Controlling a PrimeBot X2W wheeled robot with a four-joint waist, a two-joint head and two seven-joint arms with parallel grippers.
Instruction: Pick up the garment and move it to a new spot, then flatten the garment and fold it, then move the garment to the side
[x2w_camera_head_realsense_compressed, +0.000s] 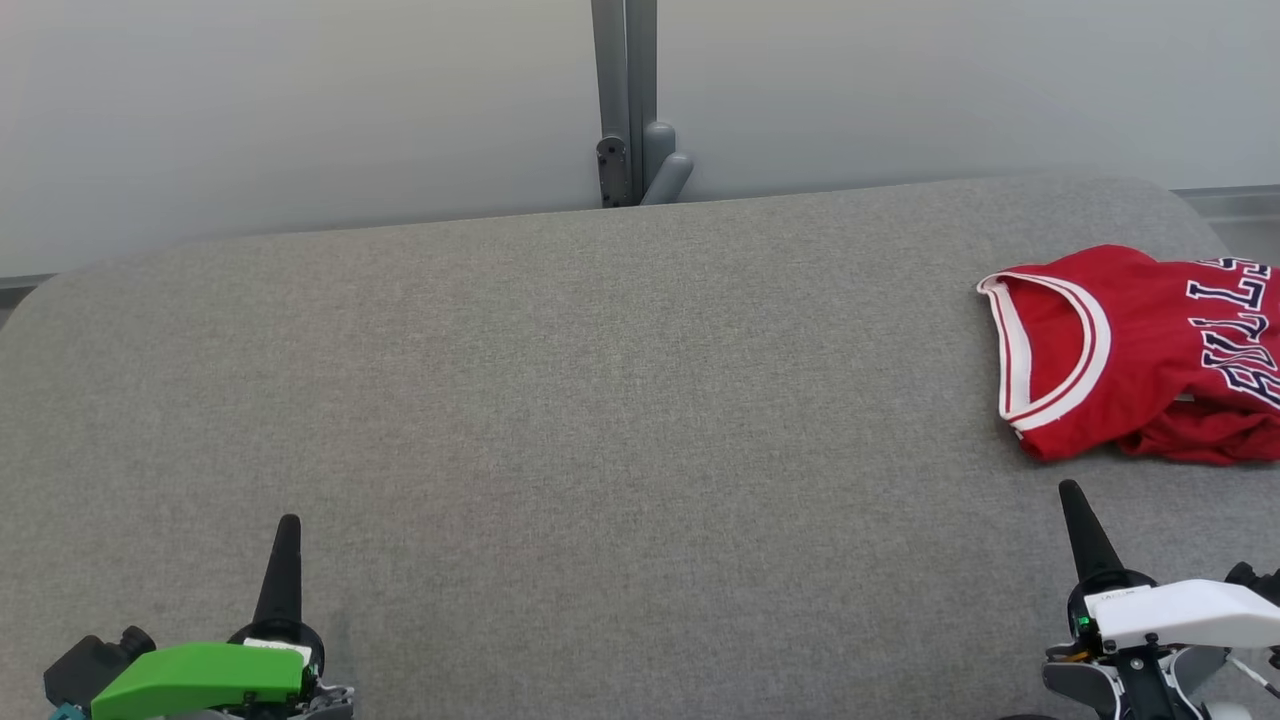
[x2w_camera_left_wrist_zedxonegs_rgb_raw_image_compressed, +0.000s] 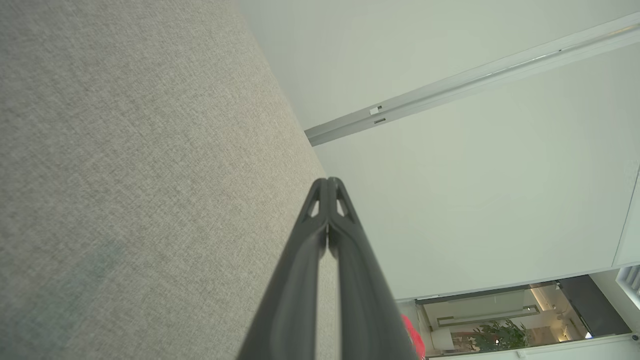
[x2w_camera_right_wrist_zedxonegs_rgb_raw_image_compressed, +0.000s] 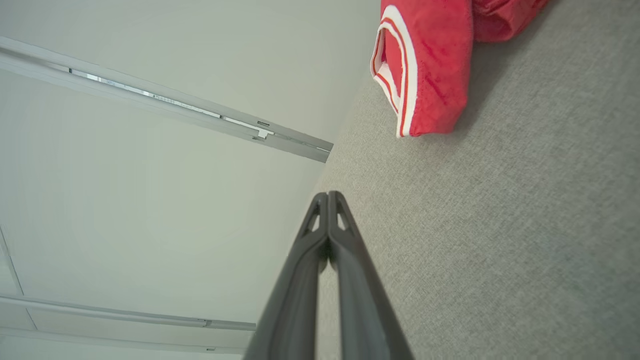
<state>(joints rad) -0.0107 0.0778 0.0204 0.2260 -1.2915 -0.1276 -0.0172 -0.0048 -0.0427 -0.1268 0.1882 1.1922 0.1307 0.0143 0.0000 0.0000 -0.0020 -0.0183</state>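
- Your left tool (x2w_camera_head_realsense_compressed: 288, 528) sits at the lower left of the head view, above the grey fabric tabletop (x2w_camera_head_realsense_compressed: 600, 400). Its two dark fingers are pressed together into a single point and hold nothing. A green cover (x2w_camera_head_realsense_compressed: 200, 678) sits on the wrist behind it.
- In the left wrist view, the left tool (x2w_camera_left_wrist_zedxonegs_rgb_raw_image_compressed: 328, 182) has its fingertips touching, with bare fabric running along one side and a pale wall (x2w_camera_left_wrist_zedxonegs_rgb_raw_image_compressed: 475, 200) on the other.
- Behind the middle of the tabletop's far edge, a grey post (x2w_camera_head_realsense_compressed: 625, 100) stands against the wall.
- The jersey (x2w_camera_head_realsense_compressed: 1120, 350), red with white-and-red trim and dark lettering, lies rumpled at the far right of the tabletop. The picture's right edge cuts it off, and a trimmed opening faces left.
- Your right tool (x2w_camera_head_realsense_compressed: 1072, 492) is at the lower right with a white cover (x2w_camera_head_realsense_compressed: 1190, 612) on its wrist. Its fingers are pinched tight and empty, near the jersey's near edge but apart from it.
- In the right wrist view, the jersey (x2w_camera_right_wrist_zedxonegs_rgb_raw_image_compressed: 430, 65) lies ahead of the right tool (x2w_camera_right_wrist_zedxonegs_rgb_raw_image_compressed: 328, 195), well clear of the joined fingertips.
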